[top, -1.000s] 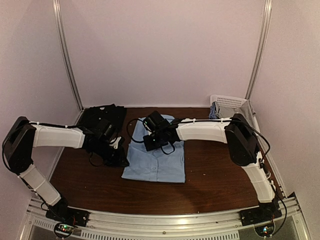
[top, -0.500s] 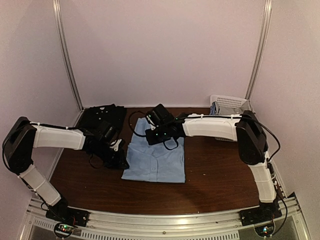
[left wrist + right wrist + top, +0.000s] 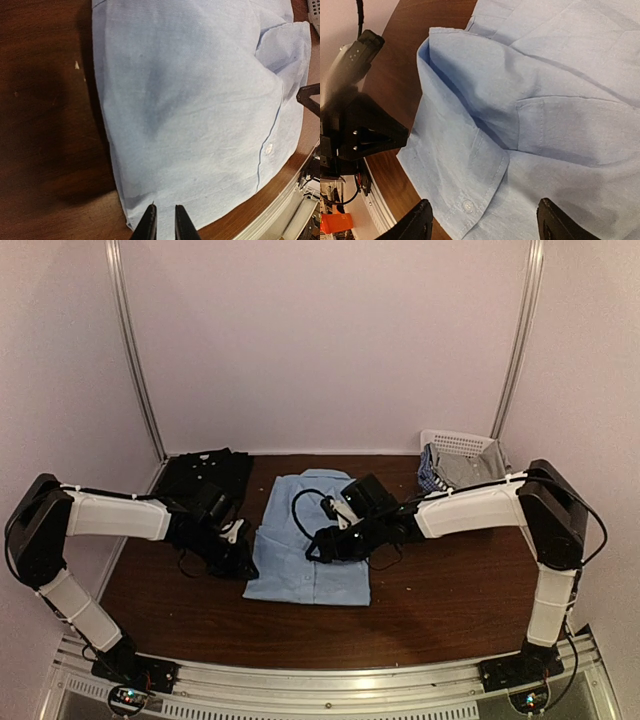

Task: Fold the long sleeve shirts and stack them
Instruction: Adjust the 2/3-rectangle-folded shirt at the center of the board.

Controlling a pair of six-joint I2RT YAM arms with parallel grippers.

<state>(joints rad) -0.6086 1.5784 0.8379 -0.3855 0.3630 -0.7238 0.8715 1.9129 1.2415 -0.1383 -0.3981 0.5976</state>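
The light blue shirt (image 3: pixel 300 560) lies folded flat in the middle of the table, collar toward the back. A black shirt (image 3: pixel 205 475) sits folded at the back left. My right gripper (image 3: pixel 325 540) hovers over the blue shirt's middle, open wide, with nothing between its fingers. In the right wrist view it (image 3: pixel 487 225) is above a flap with a white button (image 3: pixel 467 205). My left gripper (image 3: pixel 245 562) is low at the blue shirt's left edge. In its own view the left gripper (image 3: pixel 165 220) shows only a narrow gap over the flat cloth (image 3: pixel 200 115) near a corner, gripping nothing.
A white lattice basket (image 3: pixel 458 444) stands at the back right with checked and grey cloth (image 3: pixel 445 468) in it. Bare brown tabletop (image 3: pixel 450 590) surrounds the shirt. A metal rail (image 3: pixel 330 680) runs along the near edge.
My right gripper has opened and let go of the blue shirt near its collar. It has drawn back toward the near right, its elbow swinging out right. The left arm has not moved.
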